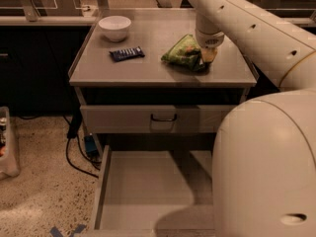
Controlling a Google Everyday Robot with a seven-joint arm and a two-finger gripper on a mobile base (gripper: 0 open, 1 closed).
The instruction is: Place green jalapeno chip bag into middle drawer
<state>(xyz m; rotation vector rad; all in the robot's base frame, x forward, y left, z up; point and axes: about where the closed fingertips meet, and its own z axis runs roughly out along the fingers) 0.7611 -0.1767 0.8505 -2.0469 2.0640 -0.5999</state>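
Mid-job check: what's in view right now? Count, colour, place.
Green foil chip bag: one, green, tabletop right of centre.
Dark blue snack bar wrapper: one, tabletop, left of the bag.
Round white bowl: one, tabletop back left.
Grey metal table: one, centre.
Grey drawer with black loop handle: one, shut, under the tabletop.
Wide grey metal drawer: one, pulled open, lowest.
Black cable: one, floor left.
White robot arm: one, from right.
Gripper: one, at the bag's right edge.

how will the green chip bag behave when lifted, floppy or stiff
The chip bag looks wrinkled and puffy, so it is probably light and floppy, crumpling under a squeeze. Its shiny foil may be slippery. The gripper sits at one end of it, so lifted from there it would likely dangle.
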